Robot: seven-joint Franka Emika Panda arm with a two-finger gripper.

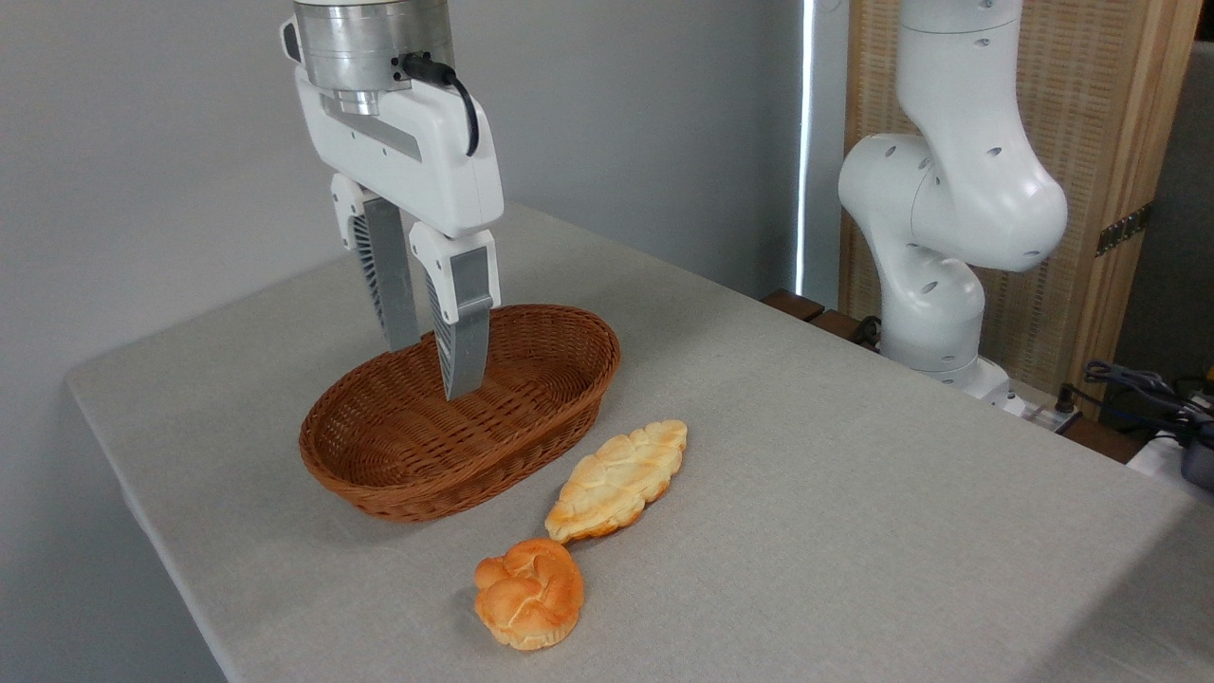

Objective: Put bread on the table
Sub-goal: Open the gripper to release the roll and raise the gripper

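The small round knotted bun with a glossy orange-brown crust (528, 593) is lying on the large table covered in plain light grey cloth (854, 531), near the front edge, just in front of a longer, paler, leaf-shaped flat pastry (618, 479) whose near tip is almost touching it; both are sitting outside the brown oval wicker basket (462, 413), which is showing nothing inside; judged by this layout, the bun is not yet resting where the task wants it.

The bun is looking light and fairly rigid, perhaps a replica, though that cannot be confirmed; its shiny crust is likely to be somewhat slippery, and its knotted ridges are offering uneven faces; the soundest hold is probably across its widest middle, with the fingers coming straight down on opposite flanks and closing gently, since a real crust would dent or crack under force.

The white two-finger gripper (430, 365) is hanging vertically high above the table in front of the basket, its grey ribbed fingers (468, 327) pointing straight down with the tips dipping below the rim line as seen from here; the fingers are standing apart with a clear gap and nothing between them; the gripper is well apart from the bun; the arm's white base column (934, 209) is rising at the table's far right side.
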